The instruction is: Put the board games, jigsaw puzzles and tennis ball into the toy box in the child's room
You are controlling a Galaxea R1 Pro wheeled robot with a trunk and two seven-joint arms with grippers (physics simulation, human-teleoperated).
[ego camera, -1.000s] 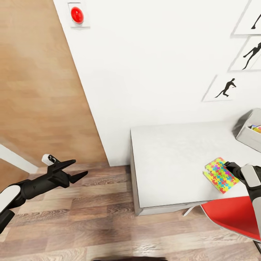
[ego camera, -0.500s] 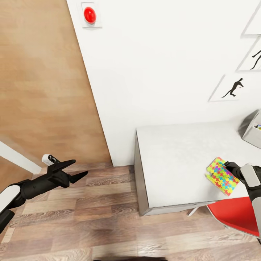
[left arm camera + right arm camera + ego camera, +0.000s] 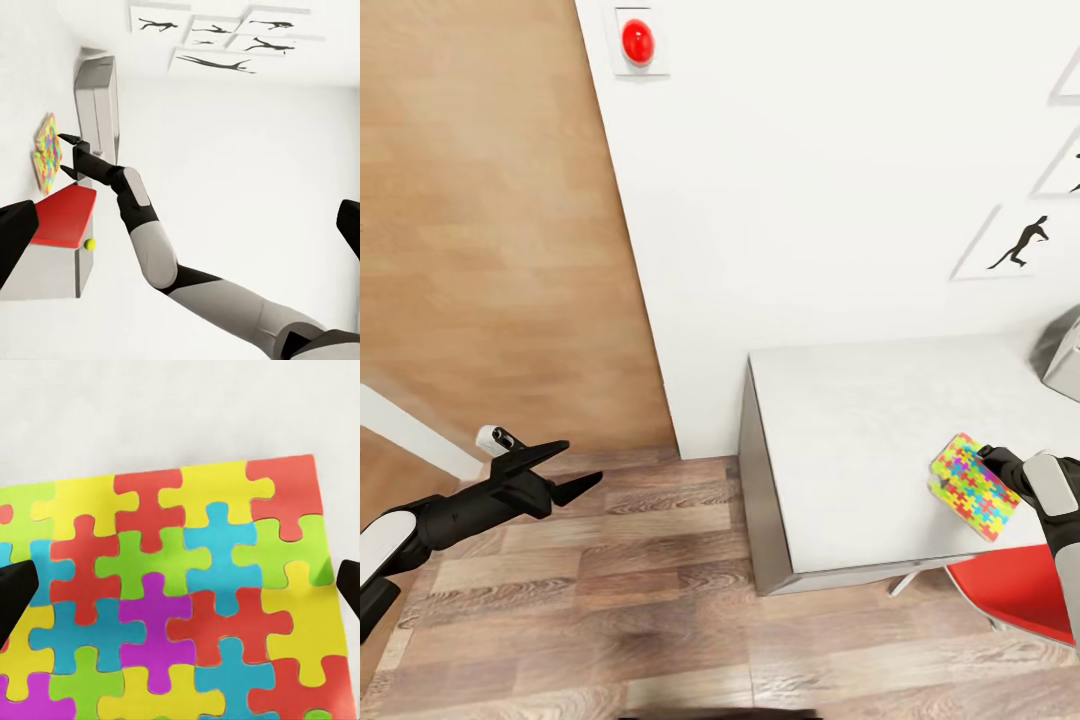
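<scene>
My right gripper (image 3: 990, 460) holds across its wide-spread fingers a jigsaw puzzle (image 3: 970, 487), a flat box in a bright jigsaw-piece pattern, held tilted just above the table (image 3: 840, 430) near its front edge. The right wrist view looks straight onto that jigsaw puzzle (image 3: 180, 585), with a dark fingertip at either side. The toy box (image 3: 1066, 360) peeks in at the far right of the table. My left gripper (image 3: 565, 472) hangs open over the wood floor, well left of the table. In the left wrist view a small yellow-green tennis ball (image 3: 90, 244) shows beyond the chair; what it rests on I cannot tell.
A red chair (image 3: 1020, 590) stands at the table's front right, under my right arm. A white wall with black silhouette pictures (image 3: 1022, 243) and a red round button (image 3: 637, 42) backs the table. A wood-brown panel (image 3: 490, 220) fills the left side.
The whole head view has shifted: table, wall pictures and toy box slid right in the picture. Both arms keep their places in view, and the puzzle stays in the right gripper.
</scene>
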